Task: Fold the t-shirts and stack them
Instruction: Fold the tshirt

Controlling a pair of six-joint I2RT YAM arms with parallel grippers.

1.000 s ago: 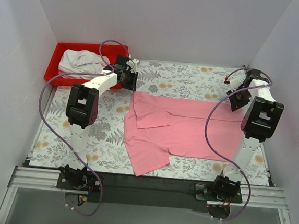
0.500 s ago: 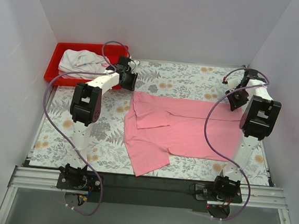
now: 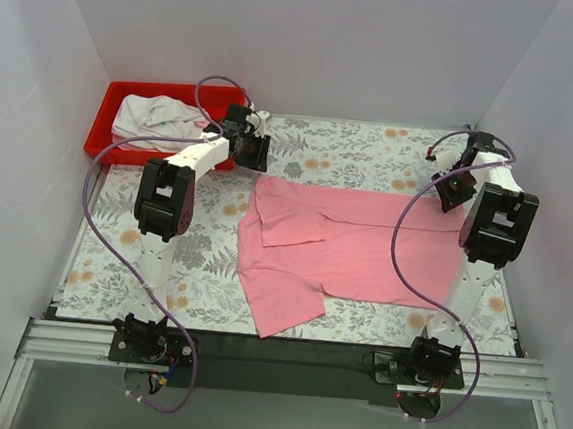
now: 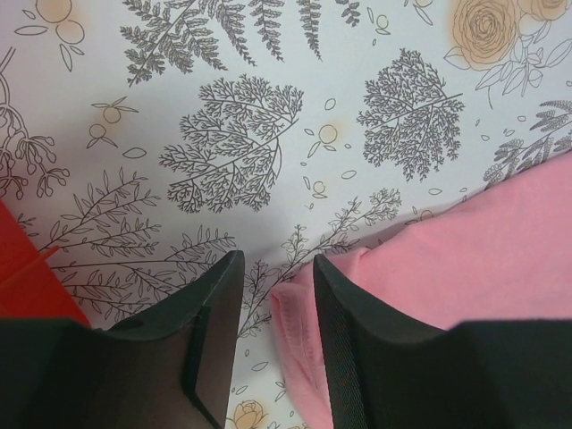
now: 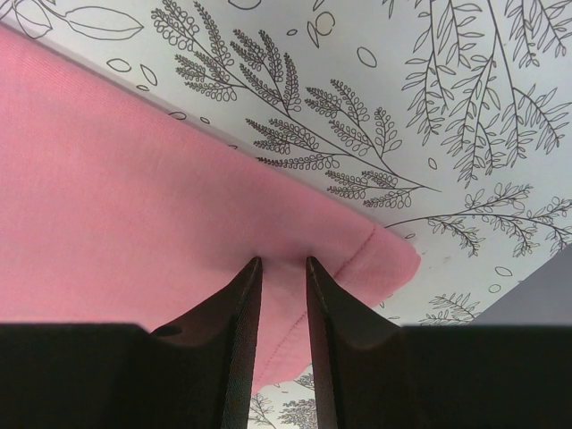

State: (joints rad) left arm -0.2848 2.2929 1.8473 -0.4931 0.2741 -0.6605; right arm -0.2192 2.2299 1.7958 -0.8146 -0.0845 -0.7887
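Floral table (image 3: 353,145), white walls around: left gripper (image 4: 275,268) with fingers apart at far-left corner of pink t-shirt (image 3: 364,241), nothing clamped; right gripper (image 5: 282,264) over far-right hem corner, fingers nearly together, cannot tell whether pinching cloth. Judged step: taking both far corners for a fold toward near side, so set left fingers astride the edge, pinch one layer only, lift both corners level. Open table on far side; mind red bin (image 3: 97,138) holding white t-shirt (image 3: 154,118) just left of left gripper, walls close on right.
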